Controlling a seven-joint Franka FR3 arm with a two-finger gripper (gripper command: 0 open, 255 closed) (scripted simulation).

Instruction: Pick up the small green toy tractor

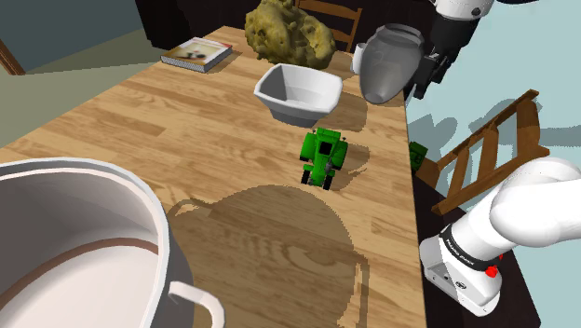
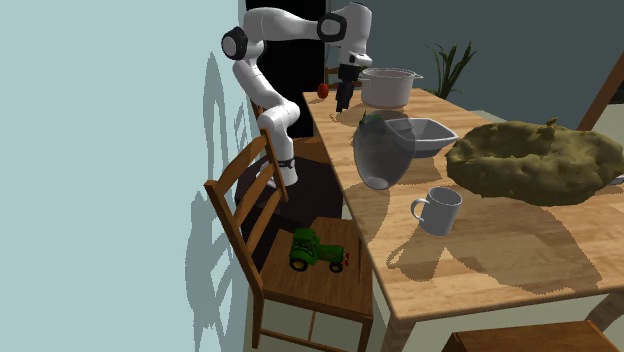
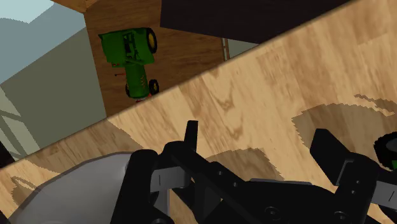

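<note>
The glossy white arm is built of rounded, tube-like links joined by dark grey joint rings. One white link carries a line of small dark lettering, too small to read, and a round red dot. The all-black, angular gripper has two blocky fingers and small round screws set in its body.

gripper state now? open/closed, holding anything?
Gripper: open, holding nothing, above the wooden table.
</note>
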